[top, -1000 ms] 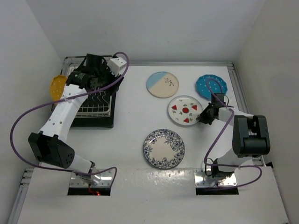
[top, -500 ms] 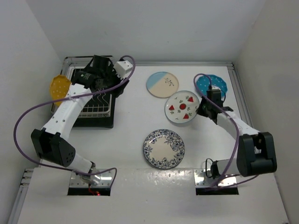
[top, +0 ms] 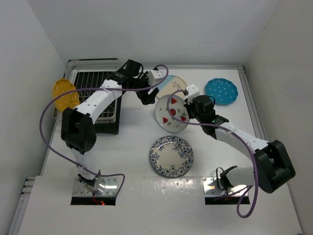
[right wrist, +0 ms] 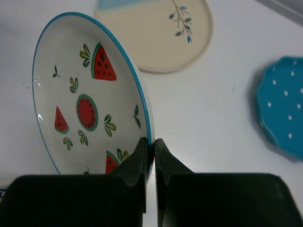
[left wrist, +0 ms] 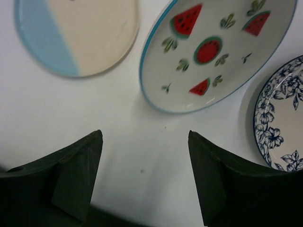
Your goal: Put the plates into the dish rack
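A white table (top: 132, 147) enclosed by white walls is seen from above. At the centre of the frame the right arm is extended leftward, and the right gripper (right wrist: 150, 142) is clamped on the rim of the watermelon-patterned plate (right wrist: 85, 104), which is held tilted on edge. The left arm is bent across from the dish rack (top: 93, 81) at the upper left. The left gripper (left wrist: 144, 137) is spread wide and empty, just up and left of that plate.
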`<action>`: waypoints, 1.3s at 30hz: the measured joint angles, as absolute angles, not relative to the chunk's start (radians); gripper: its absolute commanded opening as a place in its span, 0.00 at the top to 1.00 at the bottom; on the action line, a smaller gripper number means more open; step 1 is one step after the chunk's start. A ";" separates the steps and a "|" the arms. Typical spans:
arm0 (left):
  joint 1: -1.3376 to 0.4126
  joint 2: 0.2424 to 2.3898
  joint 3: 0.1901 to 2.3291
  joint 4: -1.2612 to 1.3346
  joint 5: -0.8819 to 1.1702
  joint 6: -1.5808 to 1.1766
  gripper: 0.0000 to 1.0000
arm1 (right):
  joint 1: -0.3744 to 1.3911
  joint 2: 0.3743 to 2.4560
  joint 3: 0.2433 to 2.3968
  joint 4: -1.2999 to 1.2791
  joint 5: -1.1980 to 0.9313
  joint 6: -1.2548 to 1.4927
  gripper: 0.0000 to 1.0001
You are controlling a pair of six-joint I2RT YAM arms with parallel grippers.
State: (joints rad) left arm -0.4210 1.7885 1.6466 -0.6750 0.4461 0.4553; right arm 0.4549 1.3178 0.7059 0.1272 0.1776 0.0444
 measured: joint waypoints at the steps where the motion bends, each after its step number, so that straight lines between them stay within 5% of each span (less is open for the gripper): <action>1: -0.427 1.813 1.649 -0.659 0.477 0.465 0.21 | 0.474 1.316 0.695 0.162 0.182 0.020 1.00; 13: -0.472 1.971 1.660 -0.530 0.621 0.548 0.23 | 0.561 1.317 0.649 0.314 0.160 -0.122 1.00; 15: -0.474 1.987 1.660 -0.524 0.626 0.553 0.38 | 0.561 1.317 0.648 0.318 0.151 -0.132 1.00; 16: -0.474 1.995 1.660 -0.522 0.630 0.555 0.60 | 0.561 1.316 0.647 0.323 0.146 -0.136 1.00; 19: -0.474 2.006 1.662 -0.535 0.666 0.564 1.00 | 0.558 1.316 0.641 0.334 0.156 -0.151 1.00; 23: -0.471 1.991 1.662 -0.567 0.744 0.543 1.00 | 0.535 1.316 0.633 0.359 0.190 -0.172 1.00; 26: -0.468 1.988 1.662 -0.569 0.733 0.523 1.00 | 0.541 1.316 0.623 0.382 0.212 -0.167 0.87; 30: -0.467 1.962 1.662 -0.570 0.657 0.467 1.00 | 0.553 1.314 0.618 0.407 0.263 -0.139 0.32; 34: -0.438 1.903 1.685 -0.599 0.492 0.381 1.00 | 0.559 1.290 0.624 0.411 0.347 -0.121 0.22; 39: -0.366 1.801 1.814 -0.666 0.275 0.274 1.00 | 0.561 1.228 0.659 0.368 0.461 -0.066 0.20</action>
